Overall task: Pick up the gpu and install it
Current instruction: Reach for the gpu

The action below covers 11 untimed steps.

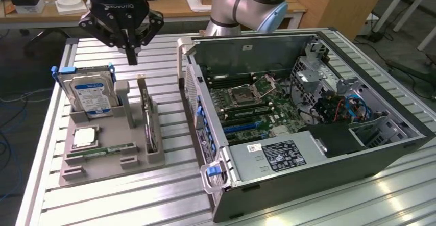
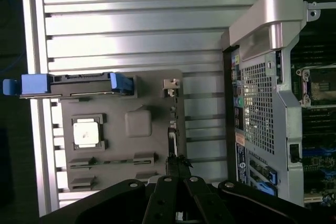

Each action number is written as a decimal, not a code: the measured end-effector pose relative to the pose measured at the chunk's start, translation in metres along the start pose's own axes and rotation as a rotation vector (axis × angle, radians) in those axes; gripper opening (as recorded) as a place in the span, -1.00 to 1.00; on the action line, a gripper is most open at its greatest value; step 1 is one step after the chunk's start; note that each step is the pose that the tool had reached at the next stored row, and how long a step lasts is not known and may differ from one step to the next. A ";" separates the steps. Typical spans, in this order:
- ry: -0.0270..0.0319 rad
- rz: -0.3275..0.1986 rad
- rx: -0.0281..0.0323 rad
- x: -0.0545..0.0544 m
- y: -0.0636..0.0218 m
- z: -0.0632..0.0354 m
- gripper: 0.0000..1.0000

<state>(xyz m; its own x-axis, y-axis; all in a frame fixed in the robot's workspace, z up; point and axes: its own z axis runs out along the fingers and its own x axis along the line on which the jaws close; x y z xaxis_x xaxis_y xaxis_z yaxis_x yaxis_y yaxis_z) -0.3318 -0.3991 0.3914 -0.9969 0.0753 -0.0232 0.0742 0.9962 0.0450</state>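
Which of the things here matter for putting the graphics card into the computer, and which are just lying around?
For the job:
graphics card, standing on edge in the grey holder
open computer case
gripper, shut, above the card

Lying about:
hard drive
processor chip
memory stick

In my wrist view the hand [image 2: 177, 171] hides one end of the gpu [image 2: 171, 136], and the computer case [image 2: 273, 103] is cut off by the frame edge.
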 end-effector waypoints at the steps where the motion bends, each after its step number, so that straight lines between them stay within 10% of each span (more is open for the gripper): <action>1: 0.0000 0.000 0.0000 0.001 0.0000 0.0000 -0.80; 11: 0.0000 0.000 0.0000 0.009 -0.0010 -0.0001 -0.80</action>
<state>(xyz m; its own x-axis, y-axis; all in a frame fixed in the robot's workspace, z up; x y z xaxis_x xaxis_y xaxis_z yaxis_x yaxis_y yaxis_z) -0.3411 -0.3994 0.3912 -0.9969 0.0753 -0.0232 0.0742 0.9962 0.0450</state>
